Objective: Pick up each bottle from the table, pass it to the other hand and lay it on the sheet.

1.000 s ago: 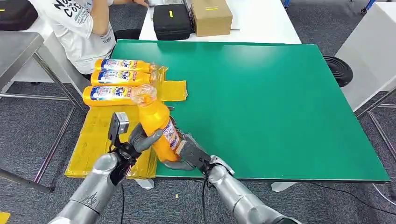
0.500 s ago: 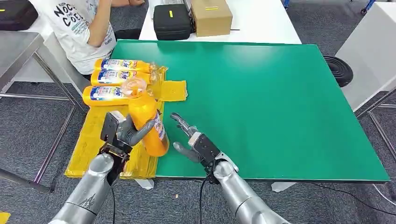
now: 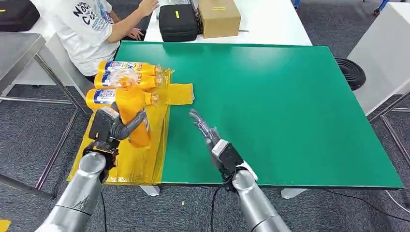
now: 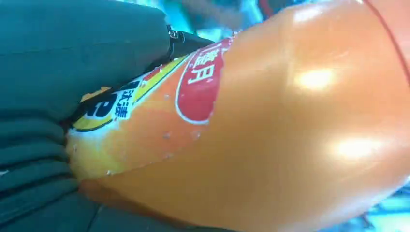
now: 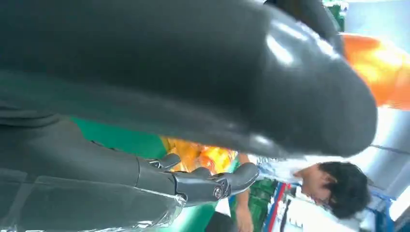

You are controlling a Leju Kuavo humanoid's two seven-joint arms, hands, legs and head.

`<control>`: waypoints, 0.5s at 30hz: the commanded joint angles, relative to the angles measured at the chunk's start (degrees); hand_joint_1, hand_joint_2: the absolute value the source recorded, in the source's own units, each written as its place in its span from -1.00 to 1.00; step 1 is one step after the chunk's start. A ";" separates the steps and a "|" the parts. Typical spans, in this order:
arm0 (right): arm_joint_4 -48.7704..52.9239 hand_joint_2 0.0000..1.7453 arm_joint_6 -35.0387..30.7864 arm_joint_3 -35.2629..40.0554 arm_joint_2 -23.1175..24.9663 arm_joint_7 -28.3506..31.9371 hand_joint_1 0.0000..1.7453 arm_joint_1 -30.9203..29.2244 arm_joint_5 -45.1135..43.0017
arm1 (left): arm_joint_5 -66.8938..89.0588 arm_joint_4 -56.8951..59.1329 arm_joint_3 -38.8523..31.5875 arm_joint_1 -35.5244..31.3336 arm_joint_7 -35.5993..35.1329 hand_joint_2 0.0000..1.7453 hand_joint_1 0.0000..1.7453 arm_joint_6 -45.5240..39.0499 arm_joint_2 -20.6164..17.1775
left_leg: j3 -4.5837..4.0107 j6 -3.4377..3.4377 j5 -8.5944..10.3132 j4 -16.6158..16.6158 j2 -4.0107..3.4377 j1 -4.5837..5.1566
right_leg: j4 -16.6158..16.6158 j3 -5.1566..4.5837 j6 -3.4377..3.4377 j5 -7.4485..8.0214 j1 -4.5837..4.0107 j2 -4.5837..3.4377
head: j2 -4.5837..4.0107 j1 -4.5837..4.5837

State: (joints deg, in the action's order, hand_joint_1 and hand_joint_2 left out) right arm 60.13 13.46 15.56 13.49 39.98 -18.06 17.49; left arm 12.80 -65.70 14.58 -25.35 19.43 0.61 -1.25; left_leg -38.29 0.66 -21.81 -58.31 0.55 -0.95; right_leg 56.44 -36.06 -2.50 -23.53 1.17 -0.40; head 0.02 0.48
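The left robot hand (image 3: 112,126) clamps the bottle (image 3: 130,112) upright over the sheet (image 3: 140,162), neck toward 12 o'clock; three bottles (image 3: 123,77) lie beyond crosswise. The right robot hand (image 3: 209,133), fingers apart, hangs at 3 o'clock over the worktop (image 3: 290,106).

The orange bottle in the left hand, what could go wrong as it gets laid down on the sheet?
The left hand holds the orange bottle upright above the yellow sheet, close to three bottles already lying there. Tipping it over could knock the nearest one and set it rolling. The sheet reaches the green table's edge, so a bottle laid near its outer edge might slide off.
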 commanded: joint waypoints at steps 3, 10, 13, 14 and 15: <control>13.57 1.00 0.90 -13.16 -2.87 -1.23 -1.00 6.73 -4.65 | 18.76 14.58 10.38 -25.24 -5.30 1.00 1.00 10.25 -15.89 | 0.04 -0.01 -0.01 -0.05 0.16 -0.06 | 0.06 0.10 0.10 -0.06 -0.08 0.20 | 0.00 0.05; 17.03 1.00 -0.03 -16.80 -2.34 -2.61 -1.00 10.24 -4.13 | 30.51 18.83 24.20 -30.93 -5.18 1.00 1.00 15.78 -16.91 | 0.12 -0.04 0.02 0.01 0.16 -0.07 | 0.00 0.16 0.19 -0.02 -0.07 0.19 | 0.00 0.00; 16.99 1.00 -0.05 -16.82 -2.35 -2.61 -1.00 10.35 -4.11 | 30.51 18.78 24.23 -30.82 -5.18 1.00 1.00 15.76 -17.03 | 0.10 -0.03 -0.01 0.00 0.04 -0.06 | 0.00 0.13 0.19 0.01 -0.07 0.06 | 0.00 -0.02; 17.02 1.00 -1.07 -17.13 -2.13 -3.08 -1.00 10.51 -3.43 | 31.01 17.32 25.94 -30.85 -5.06 1.00 1.00 16.20 -18.11 | 0.30 -0.02 -0.11 -0.02 0.05 -0.06 | 0.01 0.35 0.23 -0.10 -0.08 0.11 | 0.00 0.02; 17.09 1.00 -1.34 -17.27 -2.10 -3.26 -1.00 10.70 -3.24 | 30.55 17.23 26.29 -31.03 -4.89 1.00 1.00 17.08 -18.39 | 0.17 -0.03 -0.06 -0.02 0.01 -0.04 | 0.03 0.19 0.21 -0.04 -0.05 0.05 | 0.00 0.00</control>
State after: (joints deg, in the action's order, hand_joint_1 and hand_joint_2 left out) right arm 75.82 13.49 1.84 11.78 37.79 -8.35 13.25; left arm 42.73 -53.42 30.11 -50.00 14.23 15.85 -16.79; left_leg -38.33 0.60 -21.77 -58.31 0.50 -1.00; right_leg 56.46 -36.11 -2.37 -23.44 1.14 -0.47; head 0.02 0.48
